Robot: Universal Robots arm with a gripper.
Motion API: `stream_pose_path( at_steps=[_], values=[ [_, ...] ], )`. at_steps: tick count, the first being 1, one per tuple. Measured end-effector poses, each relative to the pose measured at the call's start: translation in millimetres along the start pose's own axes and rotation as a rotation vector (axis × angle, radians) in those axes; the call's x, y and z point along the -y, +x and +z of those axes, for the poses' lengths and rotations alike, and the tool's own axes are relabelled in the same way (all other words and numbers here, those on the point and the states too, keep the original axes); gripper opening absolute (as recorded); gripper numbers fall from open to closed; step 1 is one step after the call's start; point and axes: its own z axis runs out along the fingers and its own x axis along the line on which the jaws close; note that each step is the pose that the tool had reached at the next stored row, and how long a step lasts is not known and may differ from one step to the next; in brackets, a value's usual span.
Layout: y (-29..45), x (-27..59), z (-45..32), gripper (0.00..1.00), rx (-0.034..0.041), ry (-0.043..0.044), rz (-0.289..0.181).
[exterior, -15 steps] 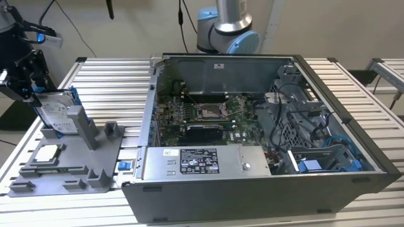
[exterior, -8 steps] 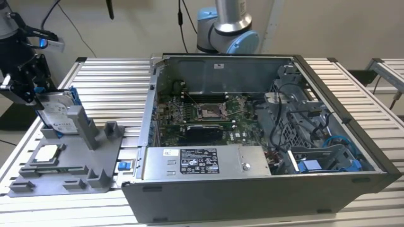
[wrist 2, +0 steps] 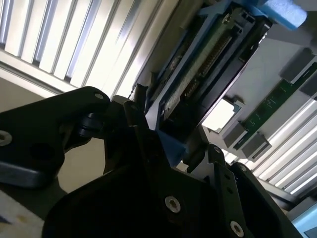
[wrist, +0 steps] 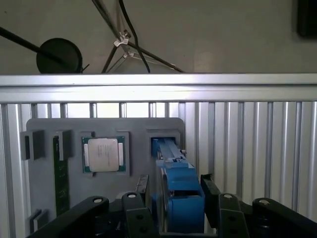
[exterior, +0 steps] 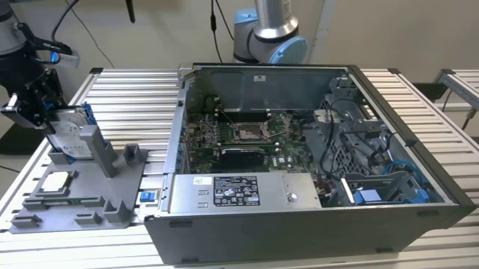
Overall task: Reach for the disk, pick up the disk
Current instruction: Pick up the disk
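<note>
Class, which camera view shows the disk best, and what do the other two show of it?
The exterior view: the disk stands upright in the grey fixture, label face visible. The first wrist view shows its blue frame edge-on; the second wrist view shows its circuit-board side.

A robotics lab or test workshop: a desk [exterior: 127, 95] of ribbed aluminium slats carries an opened computer tower [exterior: 299, 235] with its motherboard bare, and at the exterior view's left a grey fixture plate [exterior: 123, 188] holding loose parts. A robot arm's base [exterior: 270, 33] stands at the far edge, and cables [exterior: 213, 22] hang down the plain wall behind
</note>
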Motion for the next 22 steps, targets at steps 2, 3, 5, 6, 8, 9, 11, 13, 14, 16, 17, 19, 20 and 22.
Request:
stream_pose_path(
  at_steps=[2,3,5,6,8,9,11,13,14,16,17,19,20,22],
  values=[
    [-0.1,0.0,1.7,1.0,0.0006,-0.0001,0.0],
    [-0.1,-0.1,1.7,1.0,0.0005,-0.0003,0.0],
    [-0.1,0.0,2.8,1.0,0.0008,0.0002,0.0],
    [-0.1,0.0,2.8,1.0,0.0007,-0.0001,0.0],
    [-0.1,0.0,2.8,1.0,0.0006,-0.0002,0.0],
    [-0.1,0.0,2.8,1.0,0.0006,-0.0002,0.0],
    [-0.1,0.0,2.9,0.0,0.0007,-0.0001,0.0],
    [-0.1,0.0,3.0,0.0,0.0007,0.0,0.0],
    [-0.1,0.0,3.0,0.0,0.0007,0.0,0.0],
    [-0.1,0.0,3.0,0.0,0.0005,-0.0001,0.0],
    [-0.1,0.0,3.0,0.0,0.0007,-0.0001,0.0],
    [-0.1,0.0,3.0,0.0,0.0007,-0.0001,0.0],
    [-0.1,0.0,3.0,0.0,0.0007,0.0,0.0],
    [-0.1,0.0,3.0,0.0,0.0007,-0.0001,0.0]
  ],
)
